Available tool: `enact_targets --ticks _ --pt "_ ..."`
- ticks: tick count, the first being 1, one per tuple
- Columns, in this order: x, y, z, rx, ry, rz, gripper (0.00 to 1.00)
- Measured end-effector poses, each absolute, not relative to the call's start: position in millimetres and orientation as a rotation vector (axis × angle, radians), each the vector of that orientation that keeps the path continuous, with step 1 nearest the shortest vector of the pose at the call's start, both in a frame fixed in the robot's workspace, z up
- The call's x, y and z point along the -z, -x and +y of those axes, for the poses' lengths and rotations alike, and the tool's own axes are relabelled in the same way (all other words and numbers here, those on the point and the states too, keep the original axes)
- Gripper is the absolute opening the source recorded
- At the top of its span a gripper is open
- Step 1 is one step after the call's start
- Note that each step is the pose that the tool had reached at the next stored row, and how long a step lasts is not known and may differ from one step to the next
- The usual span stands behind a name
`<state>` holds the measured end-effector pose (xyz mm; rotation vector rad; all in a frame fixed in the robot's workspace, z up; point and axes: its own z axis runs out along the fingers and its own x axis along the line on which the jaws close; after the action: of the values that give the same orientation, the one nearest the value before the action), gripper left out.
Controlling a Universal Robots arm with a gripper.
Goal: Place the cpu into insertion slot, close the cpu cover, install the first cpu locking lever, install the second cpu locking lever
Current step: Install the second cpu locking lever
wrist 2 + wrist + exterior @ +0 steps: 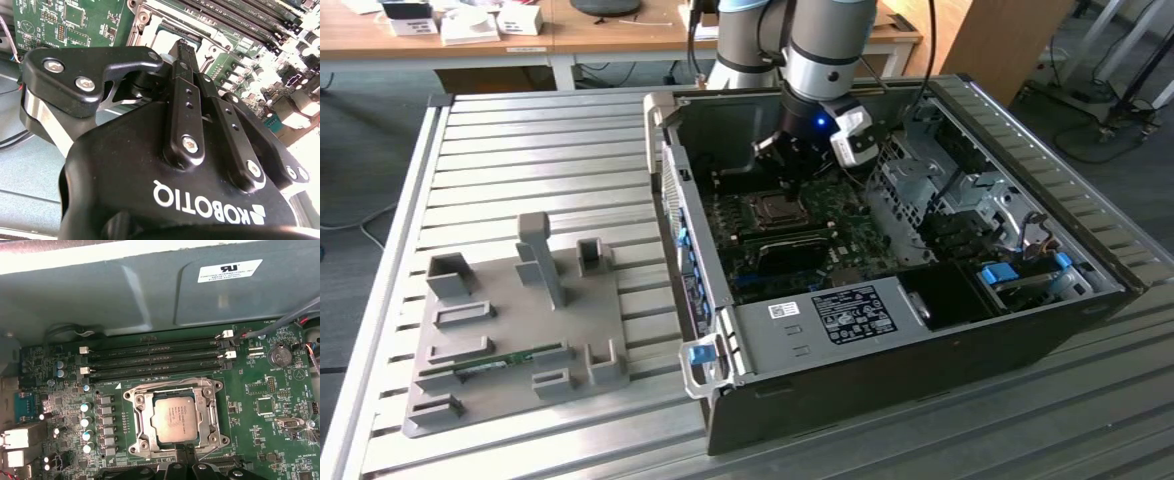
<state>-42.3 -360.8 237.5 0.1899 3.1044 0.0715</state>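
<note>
In the exterior view, an open computer case (881, 330) lies on a slatted metal table (520, 160); a grey fixture tray (507, 330) sits well apart toward the exterior view's left. The arm reaches down into the case, the gripper (790, 172) hanging just above the socket on the green board (814, 215)

In the second wrist view, the gripper body blocks most of the board; the fingers (186, 60) stand pressed together, nothing between them, tips near the socket edge

In the first wrist view, the cpu (174, 419) sits in the socket, the cpu cover (175, 390) lying flat around it. Memory slots (155, 357) run beside the socket. Fingertips (186, 452) are near the cover's edge; contact unclear
</note>
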Motion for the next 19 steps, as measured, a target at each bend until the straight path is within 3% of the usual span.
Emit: enact_targets --ticks 19 --pt "-237.5 42.3 -366.8 -0.070 -0.190 3.104 0.11"
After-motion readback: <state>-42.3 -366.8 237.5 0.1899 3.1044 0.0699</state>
